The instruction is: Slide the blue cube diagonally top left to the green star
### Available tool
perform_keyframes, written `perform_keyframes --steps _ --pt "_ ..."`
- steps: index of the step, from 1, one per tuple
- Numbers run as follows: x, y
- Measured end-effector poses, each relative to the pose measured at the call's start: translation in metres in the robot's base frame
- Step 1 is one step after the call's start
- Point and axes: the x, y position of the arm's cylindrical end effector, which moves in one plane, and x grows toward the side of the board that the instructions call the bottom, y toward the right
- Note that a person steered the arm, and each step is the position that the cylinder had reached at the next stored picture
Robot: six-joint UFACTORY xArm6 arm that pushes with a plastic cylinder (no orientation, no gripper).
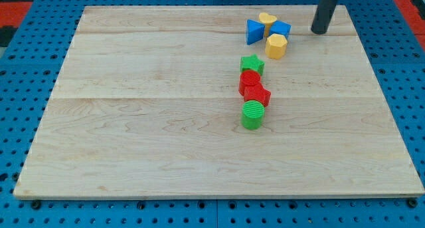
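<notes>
The rod enters from the view's top edge, leaning slightly, and my tip (320,31) rests on the board (133,135); it has no jaws, so it neither opens nor shuts. The blue cube (281,28) lies just left of the tip, apart from it, packed among a yellow heart (267,18), a blue triangle (254,31) and a yellow hexagon (276,46). The green star (252,64) sits farther down-left, above two red blocks (254,87) and a green cylinder (252,114).

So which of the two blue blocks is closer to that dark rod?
The blue cube, on the right side of the top cluster, is nearer my tip. The other blue block, wedge-like, sits further left, beyond the yellow blocks.
</notes>
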Motion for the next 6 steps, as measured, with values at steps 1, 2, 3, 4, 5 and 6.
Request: perform_keyframes --steps 1,2,3,4,5,6 --pt "0.0 -0.038" --pt "0.0 -0.122" --pt "-0.012 -0.121" --pt "-0.01 -0.074" --pt "0.018 -0.107" --pt "0.028 -0.163"
